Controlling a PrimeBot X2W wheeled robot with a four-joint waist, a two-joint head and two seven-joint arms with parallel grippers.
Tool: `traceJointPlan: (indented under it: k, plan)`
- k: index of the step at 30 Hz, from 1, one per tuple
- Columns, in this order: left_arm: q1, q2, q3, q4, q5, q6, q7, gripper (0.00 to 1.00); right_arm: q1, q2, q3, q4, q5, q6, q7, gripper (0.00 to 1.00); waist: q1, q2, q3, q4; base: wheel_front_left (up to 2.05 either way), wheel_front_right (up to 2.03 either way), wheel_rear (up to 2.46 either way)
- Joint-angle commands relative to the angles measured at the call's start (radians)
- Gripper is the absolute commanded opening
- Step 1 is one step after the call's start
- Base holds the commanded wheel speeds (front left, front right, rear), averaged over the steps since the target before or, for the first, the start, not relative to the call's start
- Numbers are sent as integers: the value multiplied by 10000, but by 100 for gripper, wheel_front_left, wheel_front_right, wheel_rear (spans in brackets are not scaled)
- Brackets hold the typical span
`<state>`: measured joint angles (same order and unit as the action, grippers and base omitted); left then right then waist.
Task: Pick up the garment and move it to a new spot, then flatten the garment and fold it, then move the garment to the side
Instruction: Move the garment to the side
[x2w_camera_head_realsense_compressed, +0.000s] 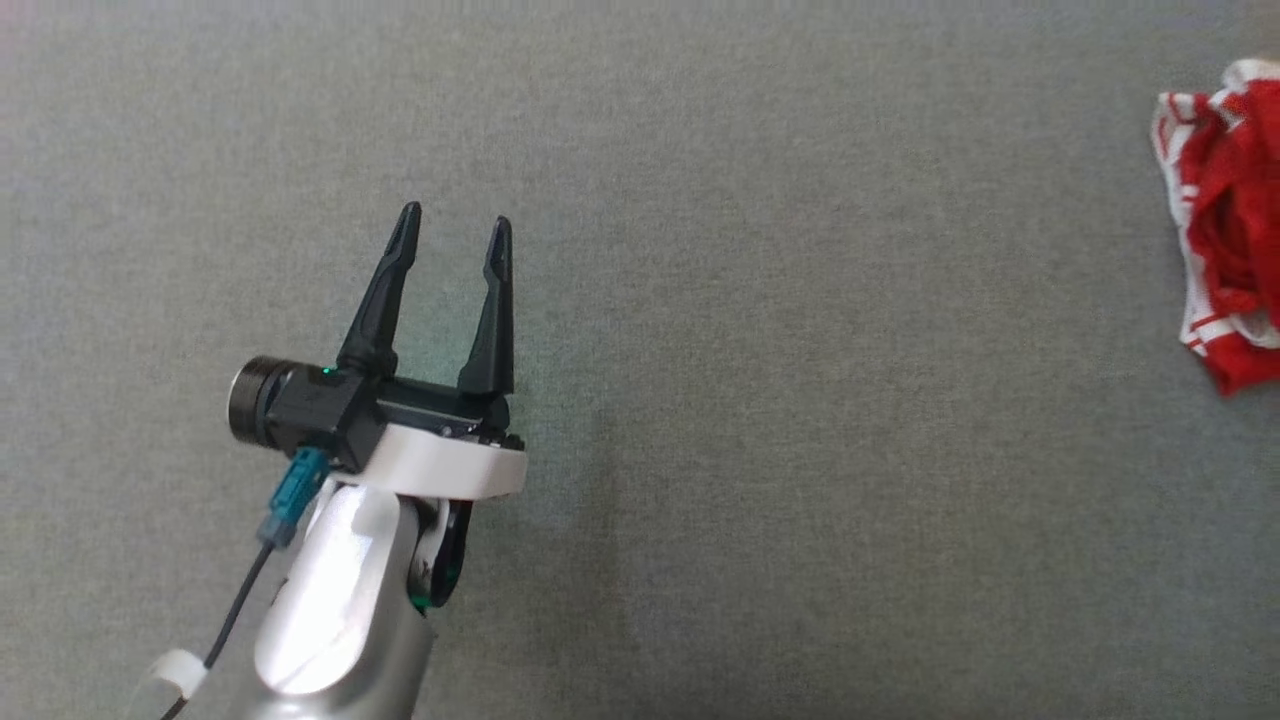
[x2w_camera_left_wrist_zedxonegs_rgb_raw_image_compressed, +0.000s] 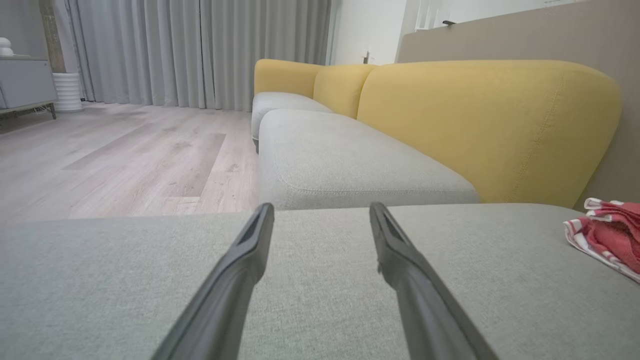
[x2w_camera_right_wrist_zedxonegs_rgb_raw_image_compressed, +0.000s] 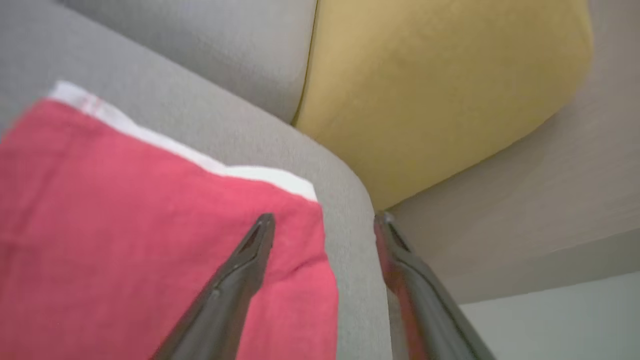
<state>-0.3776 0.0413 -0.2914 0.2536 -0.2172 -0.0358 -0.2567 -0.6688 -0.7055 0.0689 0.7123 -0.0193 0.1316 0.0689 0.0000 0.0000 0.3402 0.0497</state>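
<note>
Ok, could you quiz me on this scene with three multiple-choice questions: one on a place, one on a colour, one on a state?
1. Seen from the head, where on the grey cushion does the garment lie? A) far right B) centre C) far left
2. What colour are the sofa backs? A) blue B) yellow C) black
3. How does the left gripper stand? A) shut on the garment B) shut on nothing C) open, holding nothing
Answers: 1 A, it sits at the head view's right edge; 2 B, yellow padding rises behind grey seats; 3 C, bare cushion shows between its fingers.
</note>
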Motion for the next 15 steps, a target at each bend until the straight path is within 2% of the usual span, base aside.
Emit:
traceJointPlan:
  k: [1, 8, 15]
  plan:
    - [34, 89, 346, -298, 107, -24, -51, 100, 48, -198, -57, -356, -67, -9, -148, 100, 0, 0, -270, -75, 0, 0, 0]
    - [404, 89, 572, -452, 87, 5, -51, 100, 543, 1844, -892, -2181, 61, -9, -784, 100, 0, 0, -1249, -164, 0, 0, 0]
    - [836, 89, 798, -720, -58, 49, -51, 100, 1767, 4398, -1265, -4378, 742, -9, -1322, 100, 0, 0, -2006, -147, 0, 0, 0]
